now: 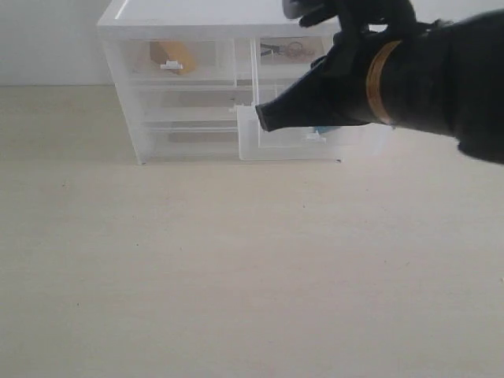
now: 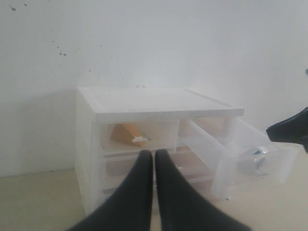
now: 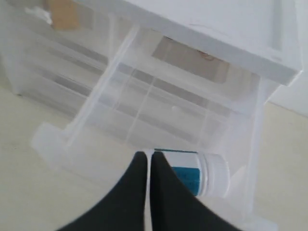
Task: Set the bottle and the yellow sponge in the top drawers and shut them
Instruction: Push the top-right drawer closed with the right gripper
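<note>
One drawer is left to deal with, as we read it: the right top drawer (image 1: 250, 148) stands pulled far out of the cabinet (image 1: 197, 12), with the bottle (image 3: 204, 175) lying on its side inside, near the drawer's front wall. The left top drawer (image 1: 213, 61) sits flush in the cabinet with the yellow sponge (image 1: 175, 55) showing through its front, so that half looks done. Our right claw (image 3: 147, 156) hangs over the pulled-out drawer with its fingers pressed together, holding nothing; the bottle lies just beside and beneath the tips. Our left claw (image 2: 153, 154) is also pressed together and empty, out in front of the cabinet and facing its front. To close the drawer well, we would bring the right claw clear of it and come round to the outside of its front wall. There we would press with the joined tips near the small tab (image 1: 315, 138), pushing straight toward the cabinet. A push off to one side could skew the drawer and jam it. The light plastic cabinet may also slide back over the counter (image 1: 236, 276), so a slow, centred push seems wise. The bottle can roll, yet we judge it lies low enough to pass under the cabinet top.
</note>
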Available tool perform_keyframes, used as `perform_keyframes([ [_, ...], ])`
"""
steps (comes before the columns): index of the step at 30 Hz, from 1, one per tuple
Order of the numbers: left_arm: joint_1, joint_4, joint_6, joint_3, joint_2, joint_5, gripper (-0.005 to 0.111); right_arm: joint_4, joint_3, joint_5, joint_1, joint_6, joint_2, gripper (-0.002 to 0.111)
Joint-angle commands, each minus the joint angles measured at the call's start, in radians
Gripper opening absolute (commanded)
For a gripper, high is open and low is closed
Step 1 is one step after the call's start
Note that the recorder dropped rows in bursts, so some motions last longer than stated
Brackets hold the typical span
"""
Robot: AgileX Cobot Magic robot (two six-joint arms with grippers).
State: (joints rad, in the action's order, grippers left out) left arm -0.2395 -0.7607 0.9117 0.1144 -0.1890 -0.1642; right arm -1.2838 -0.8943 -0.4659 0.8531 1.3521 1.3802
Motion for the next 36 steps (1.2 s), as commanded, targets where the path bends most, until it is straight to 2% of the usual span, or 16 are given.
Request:
perform_keyframes([
  [1,0.003,0.005,0.008,-0.004,0.008,-0.012,0.004,0.213,0.066,0.088,-0.006,-0.176,-0.089,0.003],
  [4,0.003,0.005,0.008,-0.011,0.008,-0.023,0.004,0.186,0.067,0.102,-0.006,-0.17,-0.002,0.003],
  [8,0.003,0.005,0.008,-0.016,0.008,-0.023,0.004,0.085,-0.019,-0.051,-0.006,-0.102,0.123,0.003],
  [11,0.003,0.005,0.008,-0.016,0.008,-0.023,0.004,-0.013,-0.076,-0.056,-0.006,-0.059,0.167,0.003],
  [18,0.003,0.005,0.008,-0.015,0.008,-0.026,0.004,-0.079,-0.171,-0.1,-0.01,-0.043,0.249,0.003],
  [26,0.003,0.005,0.008,-0.015,0.008,-0.024,0.004,-0.083,-0.293,-0.072,-0.098,-0.043,0.377,0.003],
  [36,0.003,0.005,0.005,-0.015,0.008,-0.03,0.004,-0.111,-0.395,0.047,-0.206,-0.043,0.447,0.003],
])
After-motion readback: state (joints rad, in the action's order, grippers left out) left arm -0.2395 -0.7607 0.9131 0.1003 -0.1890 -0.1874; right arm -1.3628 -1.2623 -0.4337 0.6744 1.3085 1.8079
